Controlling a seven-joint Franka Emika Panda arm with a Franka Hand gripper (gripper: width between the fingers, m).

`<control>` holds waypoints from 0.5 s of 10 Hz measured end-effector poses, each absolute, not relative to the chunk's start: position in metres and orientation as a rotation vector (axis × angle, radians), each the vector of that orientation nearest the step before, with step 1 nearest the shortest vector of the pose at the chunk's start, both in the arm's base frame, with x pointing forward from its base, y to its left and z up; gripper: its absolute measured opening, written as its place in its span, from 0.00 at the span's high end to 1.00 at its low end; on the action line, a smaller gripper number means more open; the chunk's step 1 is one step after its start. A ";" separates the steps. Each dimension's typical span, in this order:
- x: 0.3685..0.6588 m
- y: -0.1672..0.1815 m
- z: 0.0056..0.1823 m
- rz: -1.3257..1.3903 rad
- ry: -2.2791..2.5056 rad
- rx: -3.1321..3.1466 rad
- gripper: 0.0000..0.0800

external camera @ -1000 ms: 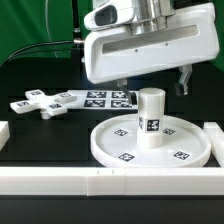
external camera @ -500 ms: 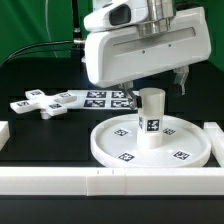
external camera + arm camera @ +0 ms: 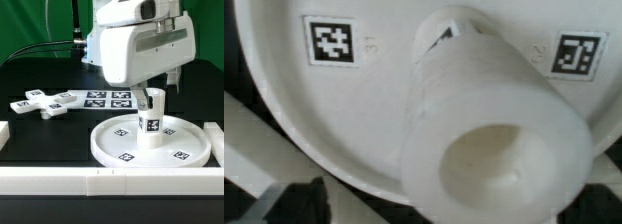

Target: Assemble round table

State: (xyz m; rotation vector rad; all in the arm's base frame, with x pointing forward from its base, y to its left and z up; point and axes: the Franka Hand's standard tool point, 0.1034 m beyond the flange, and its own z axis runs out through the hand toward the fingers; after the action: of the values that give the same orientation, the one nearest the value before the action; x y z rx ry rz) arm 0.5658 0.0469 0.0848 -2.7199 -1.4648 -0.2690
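Observation:
The large rimmed round disc (image 3: 125, 148) lies flat on the table, tags facing up. The short cylindrical post (image 3: 151, 125) stands upright on its middle. In the wrist view the post (image 3: 491, 120) fills the picture, its hollow top end toward the camera, with the disc (image 3: 331, 110) beneath it. My gripper (image 3: 162, 93) hangs just over the post's top, jaws open and apart on either side of it. A dark fingertip (image 3: 299, 200) shows beside the post. The cross-shaped four-armed piece (image 3: 40, 102) lies flat at the exterior view's left.
The marker board (image 3: 108, 98) lies behind the disc. Long white border rails run along the front (image 3: 100, 182), at the exterior view's right (image 3: 215, 135) and left (image 3: 3, 130). The arm's white hand (image 3: 140, 45) hides the area behind the post.
The hand has turned about its wrist, so the fingers now stand at the post's top. Disc, post and cross piece have not moved.

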 end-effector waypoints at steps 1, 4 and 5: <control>0.565 0.045 0.084 -0.262 -1.508 -2.698 0.19; 0.565 0.043 0.082 -0.261 -1.806 -2.543 0.19; 0.565 0.041 0.081 -0.260 -1.945 -2.464 0.19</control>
State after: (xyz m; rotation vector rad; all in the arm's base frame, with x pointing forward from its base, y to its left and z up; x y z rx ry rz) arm 0.5650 0.0414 0.0812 -2.4636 -1.9448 -0.2603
